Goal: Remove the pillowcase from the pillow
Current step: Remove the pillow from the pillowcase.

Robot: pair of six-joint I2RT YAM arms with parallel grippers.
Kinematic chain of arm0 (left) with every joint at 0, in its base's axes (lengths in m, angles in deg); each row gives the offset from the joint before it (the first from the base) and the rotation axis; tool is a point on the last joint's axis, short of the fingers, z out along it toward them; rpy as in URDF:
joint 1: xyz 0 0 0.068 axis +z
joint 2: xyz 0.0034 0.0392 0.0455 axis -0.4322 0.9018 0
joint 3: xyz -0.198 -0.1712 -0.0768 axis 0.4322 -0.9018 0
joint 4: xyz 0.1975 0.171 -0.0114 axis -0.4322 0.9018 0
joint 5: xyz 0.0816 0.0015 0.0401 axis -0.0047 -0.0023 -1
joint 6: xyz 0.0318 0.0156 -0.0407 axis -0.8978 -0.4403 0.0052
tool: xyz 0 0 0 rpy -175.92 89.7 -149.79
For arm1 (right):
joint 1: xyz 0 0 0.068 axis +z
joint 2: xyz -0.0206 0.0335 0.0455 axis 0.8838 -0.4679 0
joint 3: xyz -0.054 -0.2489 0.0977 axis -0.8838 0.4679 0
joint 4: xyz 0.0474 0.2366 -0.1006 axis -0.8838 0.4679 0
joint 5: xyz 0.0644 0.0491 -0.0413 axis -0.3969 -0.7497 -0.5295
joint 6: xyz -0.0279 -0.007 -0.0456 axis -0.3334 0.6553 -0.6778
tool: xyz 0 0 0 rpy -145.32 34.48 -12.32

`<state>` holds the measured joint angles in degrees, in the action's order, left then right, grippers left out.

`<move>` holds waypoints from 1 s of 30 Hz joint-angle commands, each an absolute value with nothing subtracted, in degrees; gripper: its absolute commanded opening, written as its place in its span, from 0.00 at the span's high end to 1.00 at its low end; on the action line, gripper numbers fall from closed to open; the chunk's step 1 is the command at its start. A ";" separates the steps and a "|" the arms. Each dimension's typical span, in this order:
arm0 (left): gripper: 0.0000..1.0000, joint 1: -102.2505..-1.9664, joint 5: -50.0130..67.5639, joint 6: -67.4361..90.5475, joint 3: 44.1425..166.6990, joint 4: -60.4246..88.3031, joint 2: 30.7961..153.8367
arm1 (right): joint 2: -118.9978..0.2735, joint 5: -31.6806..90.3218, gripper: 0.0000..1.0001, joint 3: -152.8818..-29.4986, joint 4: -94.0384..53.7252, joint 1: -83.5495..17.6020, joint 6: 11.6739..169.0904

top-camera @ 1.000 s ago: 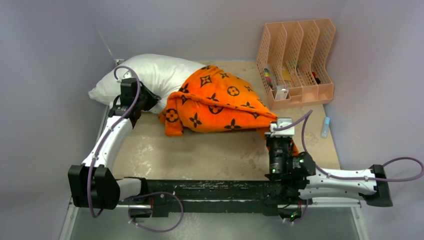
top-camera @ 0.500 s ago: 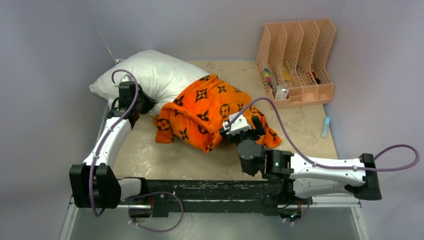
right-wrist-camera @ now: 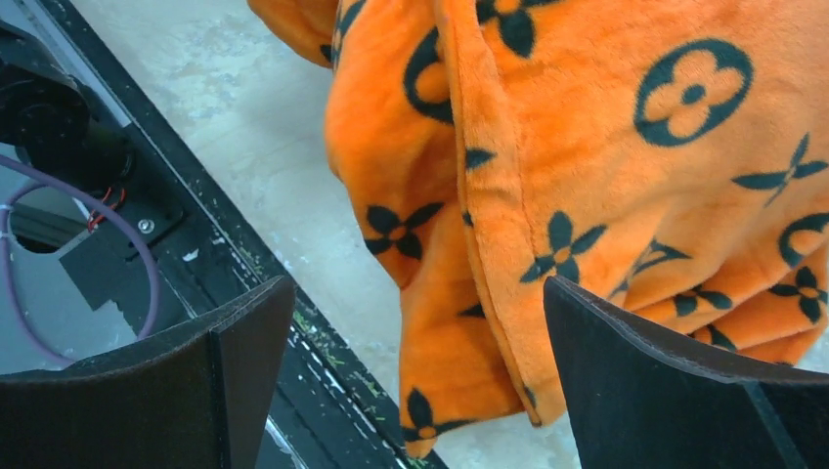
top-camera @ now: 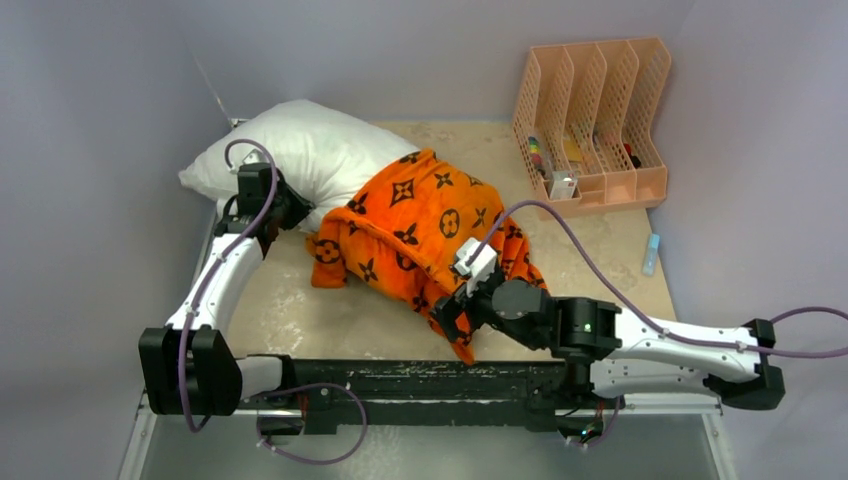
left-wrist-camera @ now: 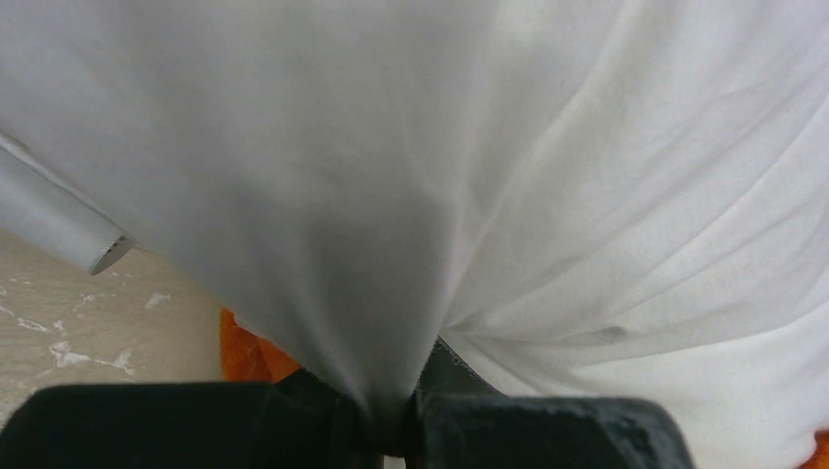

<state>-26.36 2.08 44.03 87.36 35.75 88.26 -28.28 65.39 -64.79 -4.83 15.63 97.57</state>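
Found left hand pinched tight on white pillow at far left of tabletop. Noted right hand spread wide, gripping nothing, beside pillowcase bunched over pillow's right end.

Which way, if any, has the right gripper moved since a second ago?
Yes. The right gripper has swung left, away from the peach file rack, and now hangs open over the near edge of the pillowcase.
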 commanded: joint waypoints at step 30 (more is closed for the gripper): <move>1.00 -25.61 -5.27 40.61 91.35 34.22 92.01 | -29.72 83.81 1.00 -69.22 24.39 -20.16 127.12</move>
<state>-28.68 8.33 43.90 88.69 38.15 90.93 -34.53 66.85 -65.42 8.57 -15.60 123.23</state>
